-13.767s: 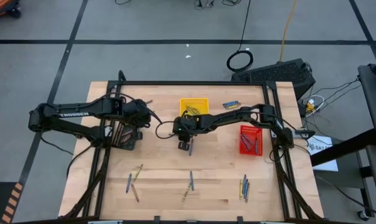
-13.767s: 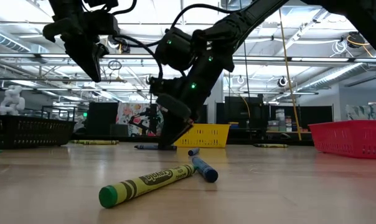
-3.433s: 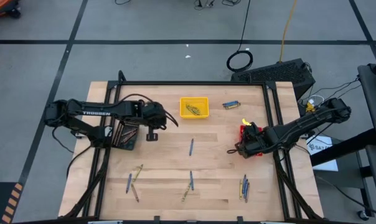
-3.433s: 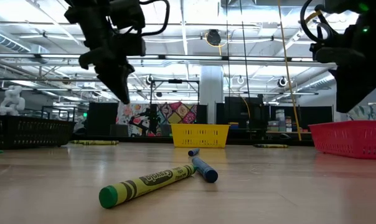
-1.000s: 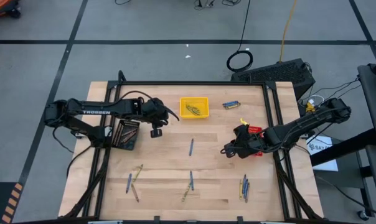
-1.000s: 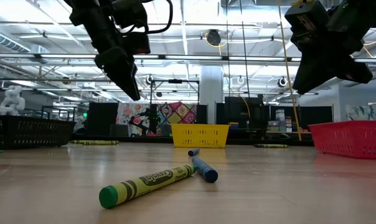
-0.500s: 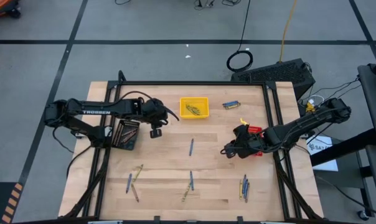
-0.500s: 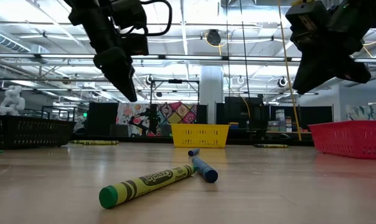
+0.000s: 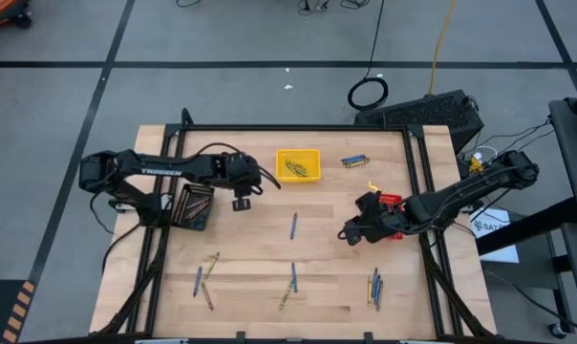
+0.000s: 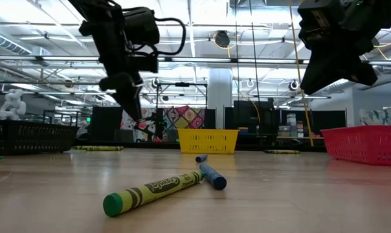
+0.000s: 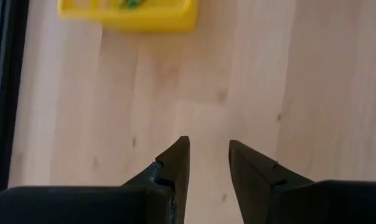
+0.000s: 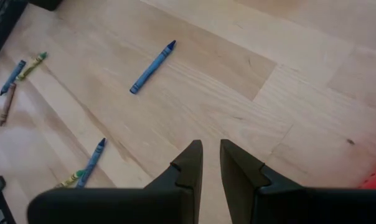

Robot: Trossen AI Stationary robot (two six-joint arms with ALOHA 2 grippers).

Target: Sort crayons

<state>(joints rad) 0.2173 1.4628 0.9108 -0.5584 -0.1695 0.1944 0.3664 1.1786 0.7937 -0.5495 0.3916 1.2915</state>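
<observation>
A lone blue crayon [image 12: 152, 67] is lying on the bare table [image 9: 336, 272] well ahead of the empty right gripper [image 12: 211, 155], its jaws narrowly parted, while the left gripper [image 11: 208, 159] is hovering open near the yellow tray [image 11: 127, 14].

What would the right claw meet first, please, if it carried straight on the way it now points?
Probably the bare tabletop. The right claw, empty, angles down at wood; the lone blue crayon lies off to one side, though depth is unclear.
</observation>
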